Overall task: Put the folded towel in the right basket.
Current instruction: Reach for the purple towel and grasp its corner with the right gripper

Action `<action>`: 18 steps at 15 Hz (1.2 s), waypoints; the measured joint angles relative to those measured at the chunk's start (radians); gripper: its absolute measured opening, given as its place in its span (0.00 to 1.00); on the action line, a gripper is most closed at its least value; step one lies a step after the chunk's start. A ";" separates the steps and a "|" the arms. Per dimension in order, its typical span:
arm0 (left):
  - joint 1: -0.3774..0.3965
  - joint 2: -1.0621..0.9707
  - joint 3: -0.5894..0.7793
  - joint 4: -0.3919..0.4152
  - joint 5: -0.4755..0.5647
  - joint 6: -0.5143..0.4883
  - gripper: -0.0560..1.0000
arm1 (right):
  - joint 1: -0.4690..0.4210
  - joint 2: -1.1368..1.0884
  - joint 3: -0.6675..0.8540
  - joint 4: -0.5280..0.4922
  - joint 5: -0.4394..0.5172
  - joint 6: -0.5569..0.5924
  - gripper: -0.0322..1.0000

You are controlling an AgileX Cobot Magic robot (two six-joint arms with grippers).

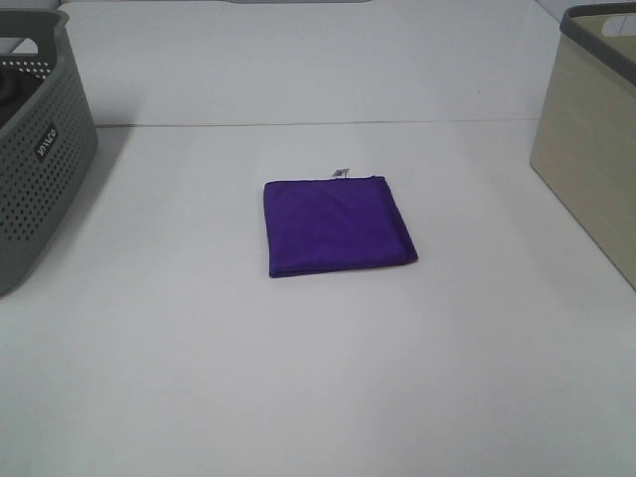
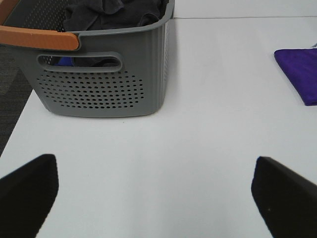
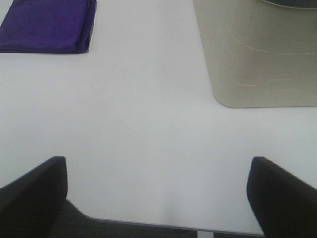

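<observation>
The folded towel [image 1: 338,226], a flat deep purple square with a small tag at its far edge, lies on the white table near the middle. Part of it shows in the left wrist view [image 2: 299,73] and in the right wrist view [image 3: 48,25]. The right basket [image 1: 593,139], beige with a dark grey rim, stands at the table's right edge; its wall shows in the right wrist view [image 3: 257,54]. Neither gripper shows in the high view. The left gripper [image 2: 156,196] and the right gripper [image 3: 158,193] are open and empty, both well away from the towel.
A grey perforated basket [image 1: 40,149] with a small label stands at the left edge, holding dark cloth [image 2: 114,12]; its orange handle [image 2: 37,38] shows in the left wrist view. The white table [image 1: 318,378] ends just under the right gripper.
</observation>
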 joint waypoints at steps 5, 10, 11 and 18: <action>0.000 0.000 0.000 0.000 0.000 0.000 0.99 | 0.000 0.000 0.000 0.000 -0.008 0.000 0.95; 0.000 0.000 0.000 0.000 0.000 0.000 0.99 | 0.000 0.000 0.002 -0.003 -0.008 0.000 0.95; 0.000 0.000 0.000 0.000 0.000 0.000 0.99 | 0.000 0.000 0.002 -0.003 -0.008 0.000 0.95; 0.000 0.000 0.000 0.000 0.000 0.000 0.99 | 0.000 0.000 0.002 -0.003 -0.008 0.000 0.95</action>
